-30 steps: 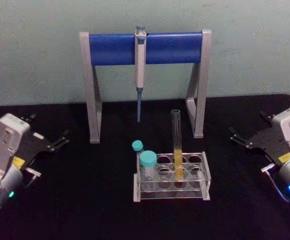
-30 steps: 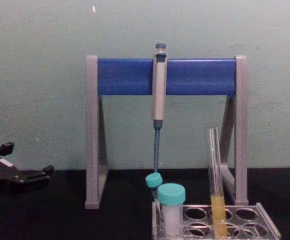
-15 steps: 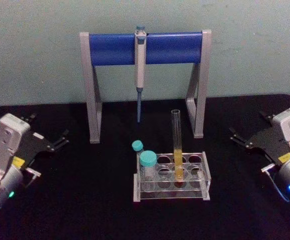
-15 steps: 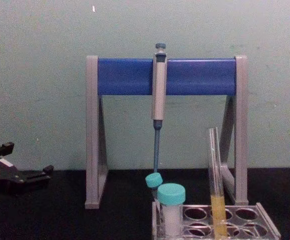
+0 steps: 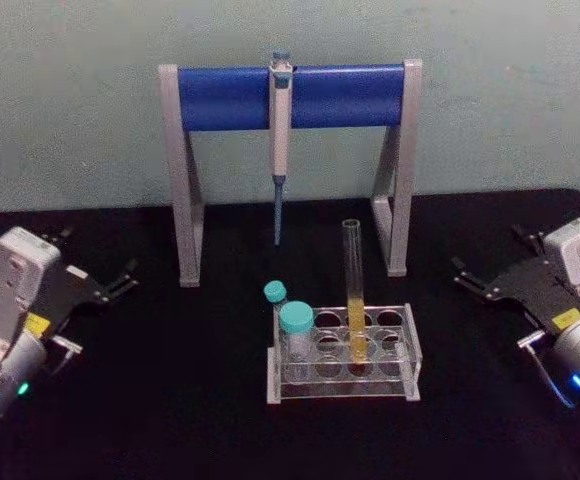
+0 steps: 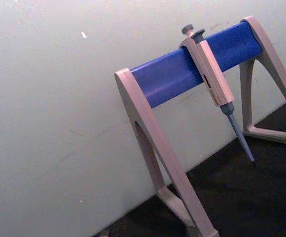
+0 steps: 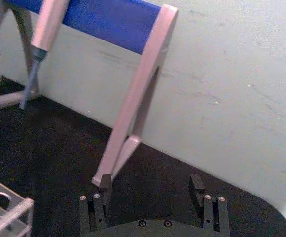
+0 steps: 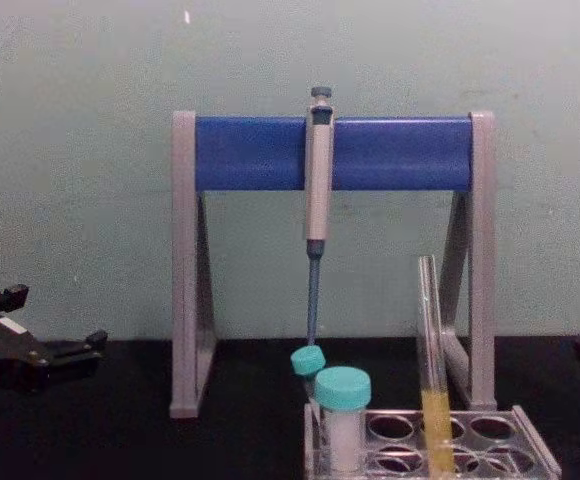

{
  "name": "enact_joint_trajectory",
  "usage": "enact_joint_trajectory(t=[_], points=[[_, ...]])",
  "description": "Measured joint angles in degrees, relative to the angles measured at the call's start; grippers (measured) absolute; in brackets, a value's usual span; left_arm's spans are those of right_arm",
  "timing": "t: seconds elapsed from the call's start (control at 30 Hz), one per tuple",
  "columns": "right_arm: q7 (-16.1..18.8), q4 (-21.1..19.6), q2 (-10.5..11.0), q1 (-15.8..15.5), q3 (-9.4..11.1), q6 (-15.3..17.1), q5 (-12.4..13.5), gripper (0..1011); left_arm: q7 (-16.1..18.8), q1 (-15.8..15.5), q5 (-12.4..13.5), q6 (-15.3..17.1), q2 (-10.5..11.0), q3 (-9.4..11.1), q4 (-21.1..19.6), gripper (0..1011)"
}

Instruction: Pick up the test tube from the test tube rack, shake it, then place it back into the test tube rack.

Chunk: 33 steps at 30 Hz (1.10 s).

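only my right gripper [image 5: 487,252] is moving since a second ago, creeping a touch inward toward the rack. everything else is sitting exactly where it was.

the test tube [image 5: 354,290] is standing roughly upright in a hole right of the middle of the test tube rack [image 5: 340,386], yellow-orange liquid filling its lower part, mouth uncapped. two teal-capped tubes [image 5: 296,320] are sharing the rack's left end, apart from it. behind the rack the pipette [image 5: 281,130] is hanging off the blue-barred stand [image 5: 230,97], tip well behind the tube.

i'm guessing this thing is going to feel light but unforgiving: thin glass, stiff, slick, and likely to crack if i'm squeezing hard. i'm thinking of pinching the bare glass above the liquid line and below the rim, lifting straight up so it isn't scraping the hole. with no cap on, i'm expecting to keep the shake small and the tube near vertical, or it's slopping out.

right gripper is hovering over the black table [image 5: 170,420], well right of the rack, fingers spread wide with nothing between them. left gripper [image 5: 98,255] is idling well off to the left, also spread and holding nothing. so the pick isn't started yet, just the approach.
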Motion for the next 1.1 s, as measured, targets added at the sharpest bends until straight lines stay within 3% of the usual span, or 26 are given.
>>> enact_joint_trajectory(t=[0.4,0.7,0.83,1.1], points=[[5.7,-3.8,-1.6,-2.1,0.7,1.1,3.9,1000,0.0,0.0,0.0,0.0,0.0,0.0,0.0,1010],[12.4,-6.6,-3.2,-3.0,0.9,3.8,9.3,1000,0.0,0.0,0.0,0.0,0.0,0.0,0.0,1010],[15.7,-7.2,-3.9,-2.2,0.9,5.8,11.1,1000,0.0,0.0,0.0,0.0,0.0,0.0,0.0,1010],[20.4,-6.2,-5.1,1.0,0.1,9.2,12.1,1000,0.0,0.0,0.0,0.0,0.0,0.0,0.0,1010]])
